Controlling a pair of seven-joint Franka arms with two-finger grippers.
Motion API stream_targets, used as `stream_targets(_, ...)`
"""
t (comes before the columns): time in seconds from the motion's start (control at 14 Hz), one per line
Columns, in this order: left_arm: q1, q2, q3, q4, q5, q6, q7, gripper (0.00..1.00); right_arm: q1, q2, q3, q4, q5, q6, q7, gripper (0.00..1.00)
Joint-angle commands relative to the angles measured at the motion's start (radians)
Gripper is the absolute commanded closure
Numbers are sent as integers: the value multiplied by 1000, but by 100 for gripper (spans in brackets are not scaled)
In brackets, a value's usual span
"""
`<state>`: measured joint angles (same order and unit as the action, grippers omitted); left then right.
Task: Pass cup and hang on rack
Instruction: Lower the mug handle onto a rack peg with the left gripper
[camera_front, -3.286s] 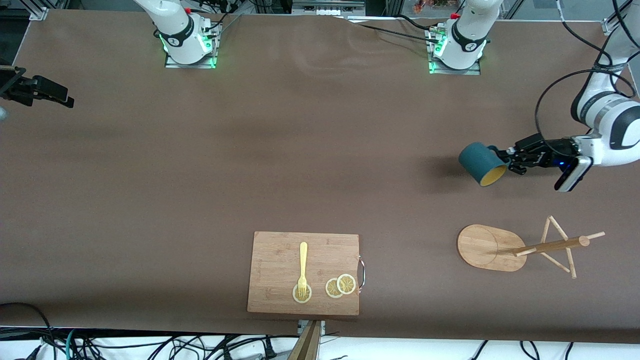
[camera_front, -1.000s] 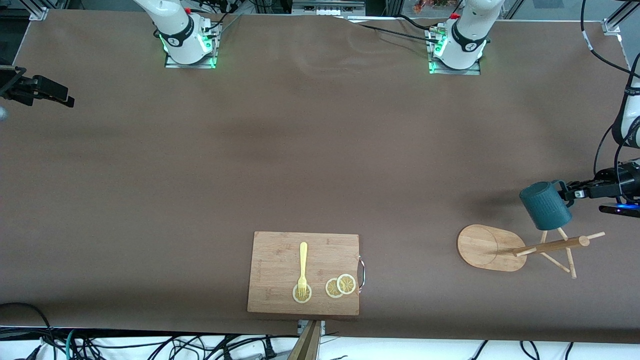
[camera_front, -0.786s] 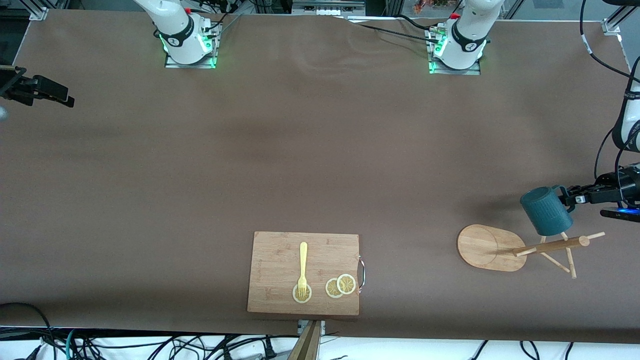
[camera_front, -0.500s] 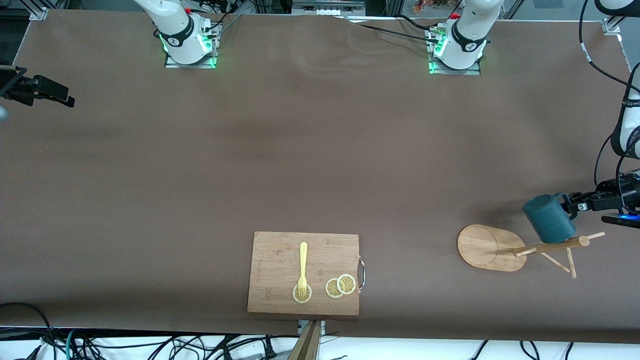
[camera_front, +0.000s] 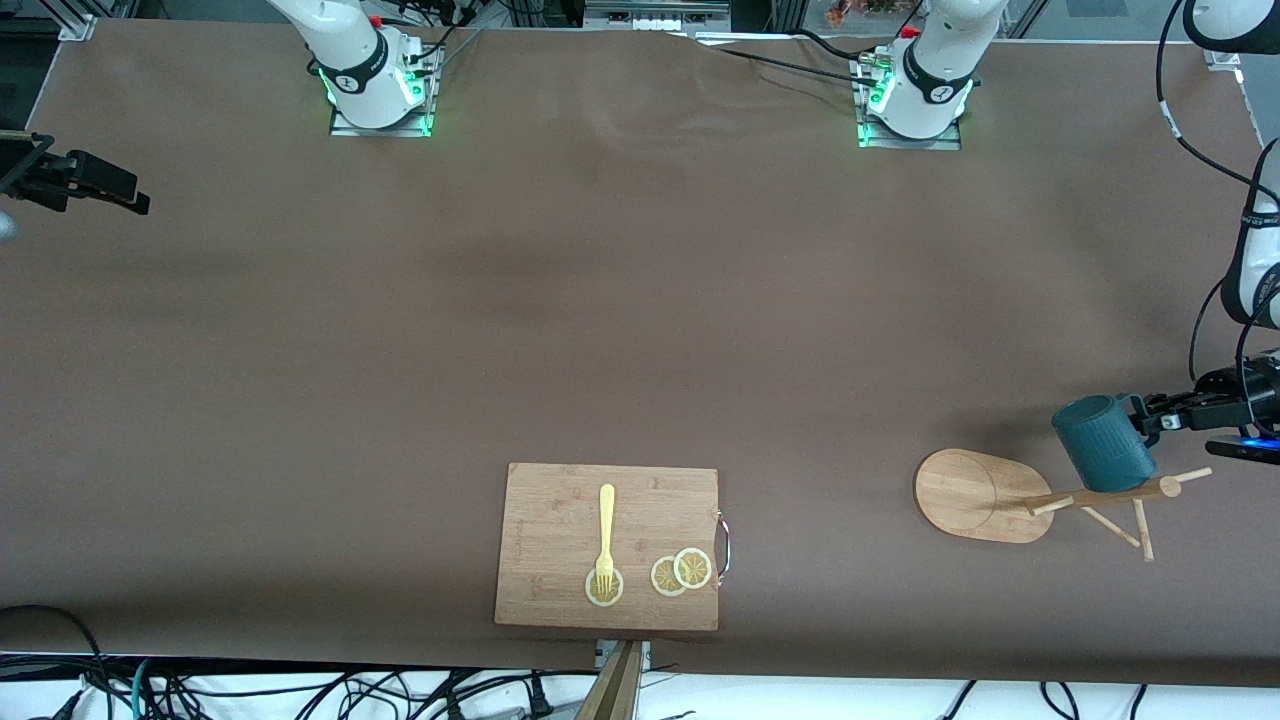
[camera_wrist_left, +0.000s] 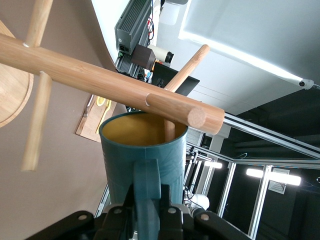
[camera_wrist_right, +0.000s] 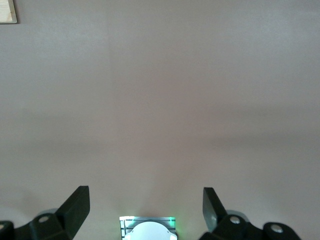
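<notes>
Cup (camera_front: 1102, 442): dark teal, ribbed, yellowish inside; aloft over the rack (camera_front: 1060, 495) near the worktop (camera_front: 640, 300) edge at the left arm's end, mouth turned toward the central post, one peg (camera_wrist_left: 172, 127) already poking inside the rim in the left wrist view.

Right gripper (camera_wrist_right: 145, 207): waiting high over bare worktop at the right arm's end; fingers (camera_wrist_right: 75, 205) spread wide, nothing between them.

Cutting board (camera_front: 608, 545): by the worktop edge nearest the front camera, about midway along it; bearing a yellow fork (camera_front: 605, 535) and three lemon slices (camera_front: 680, 572). Not part of the job.

Rack: light bamboo, oval base flat on the worktop, post and thin pegs above it.

Left gripper (camera_front: 1155, 418): at the cup's side, fingers (camera_wrist_left: 115, 217) pinching the teal handle (camera_wrist_left: 147, 192).

Risks, as judged:
- Peg inside the cup mouth rather than through the handle loop; release here likely to leave the cup resting loosely or sliding off.
- Sideways push of the cup wall against post or peg; light rack liable to tip or skid on its base.
- Narrow hold on the handle; cup apt to swivel on contact.
</notes>
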<state>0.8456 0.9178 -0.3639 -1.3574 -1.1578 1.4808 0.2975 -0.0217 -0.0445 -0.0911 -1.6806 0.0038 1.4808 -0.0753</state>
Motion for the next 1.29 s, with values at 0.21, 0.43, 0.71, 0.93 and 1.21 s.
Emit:
stream_targets(0.21,-19,30,17,64,-3,13,-23,100,3,-6,7,12,12,-46,8,0)
stream_targets(0.43,-19,32,19,64,-2,12,14,92,3,-6,7,12,12,-48,8,0)
stream_targets(0.71,-19,32,19,63,16,12,31,81,3,-5,7,12,12,-46,8,0)
stream_targets(0.93,-19,32,19,58,16,12,66,57,3,-6,7,12,12,-48,8,0)
stream_targets(1.21,-16,26,20,61,21,12,86,0,3,-5,7,12,12,-48,8,0)
